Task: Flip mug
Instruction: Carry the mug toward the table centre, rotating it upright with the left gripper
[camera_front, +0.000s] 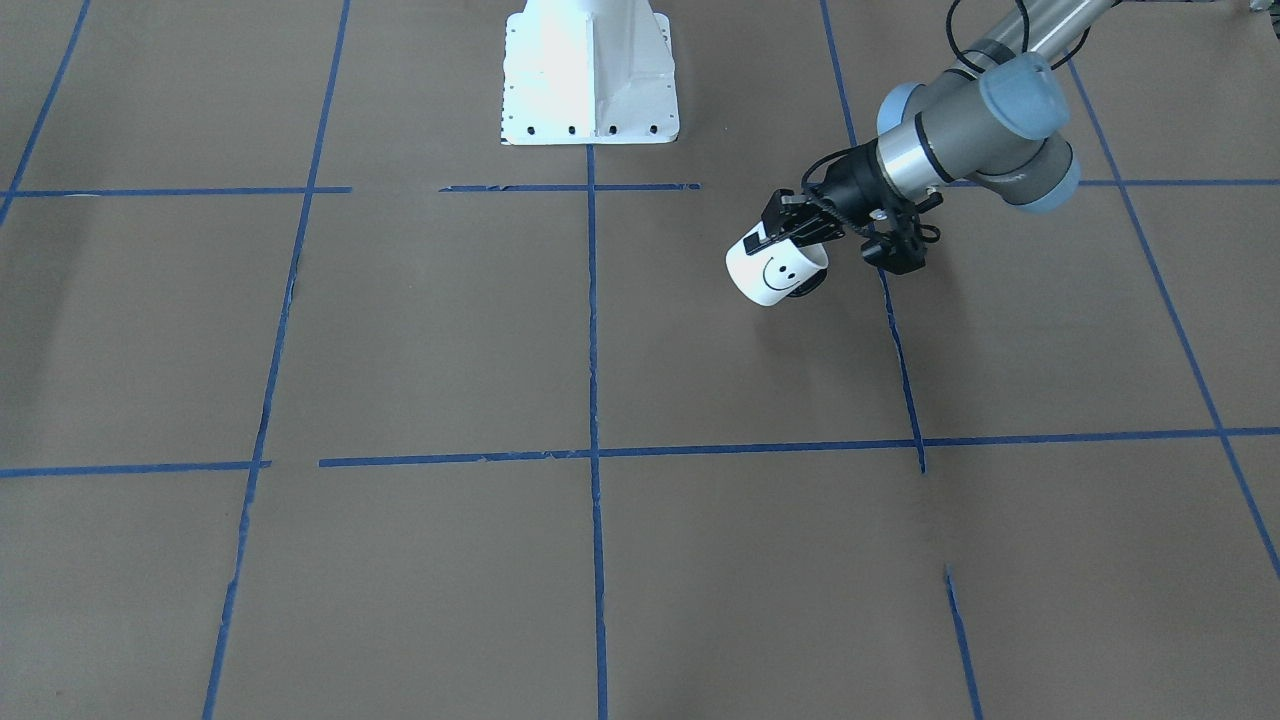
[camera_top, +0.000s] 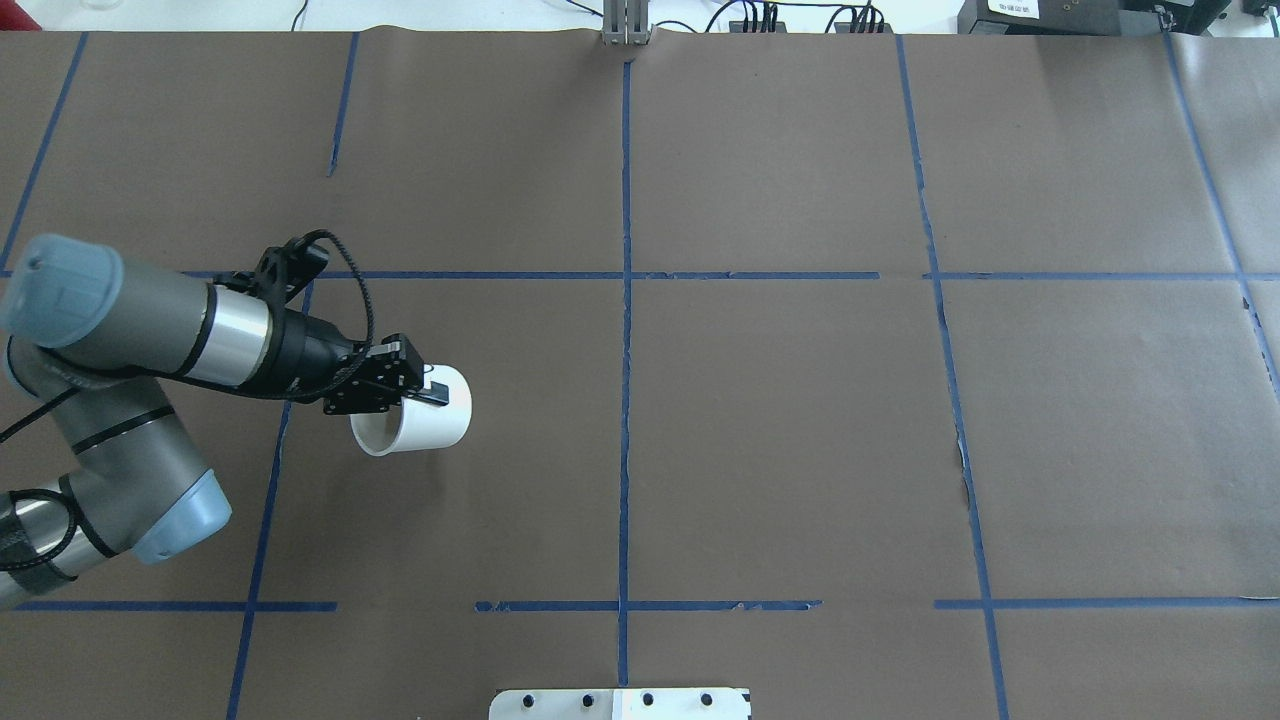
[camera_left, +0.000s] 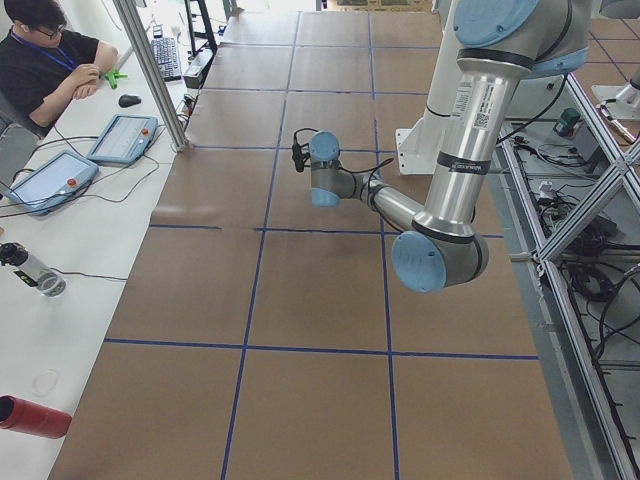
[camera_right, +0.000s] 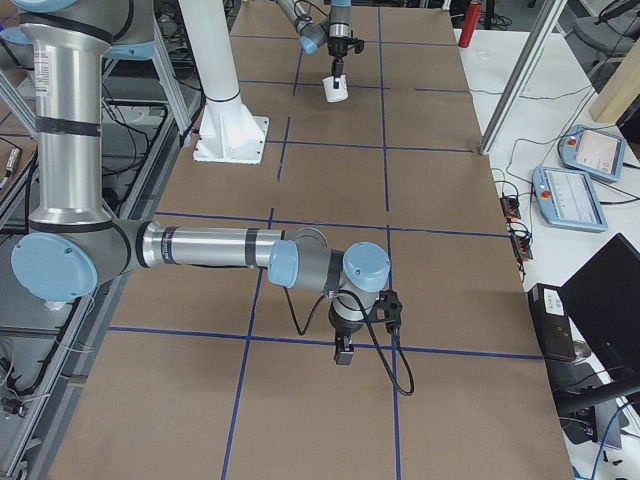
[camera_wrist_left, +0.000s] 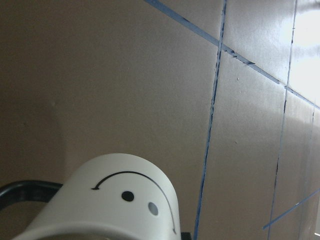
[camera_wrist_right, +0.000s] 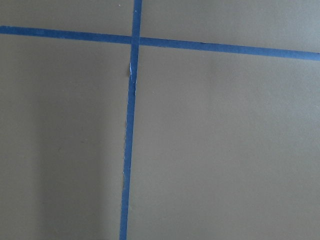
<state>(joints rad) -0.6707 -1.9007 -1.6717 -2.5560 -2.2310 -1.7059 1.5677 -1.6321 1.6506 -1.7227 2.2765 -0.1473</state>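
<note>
The white mug (camera_front: 772, 268) with its black smiley face is held tilted, nearly on its side, in my left gripper (camera_front: 800, 238). In the overhead view the mug (camera_top: 418, 418) has its open mouth turned toward the robot, and the left gripper (camera_top: 418, 392) is shut on its wall near the rim. The left wrist view shows the mug (camera_wrist_left: 117, 200) close up, face upside down, with the black handle (camera_wrist_left: 22, 190) at the left. It seems to hang well above the paper. The right gripper (camera_right: 343, 352) shows only in the exterior right view, well above the paper; I cannot tell its state.
Brown paper with blue tape lines (camera_top: 626, 400) covers the table. The white robot base (camera_front: 590, 75) stands at the robot's side. An operator (camera_left: 50, 60), tablets and a keyboard are on the side table beyond the far edge.
</note>
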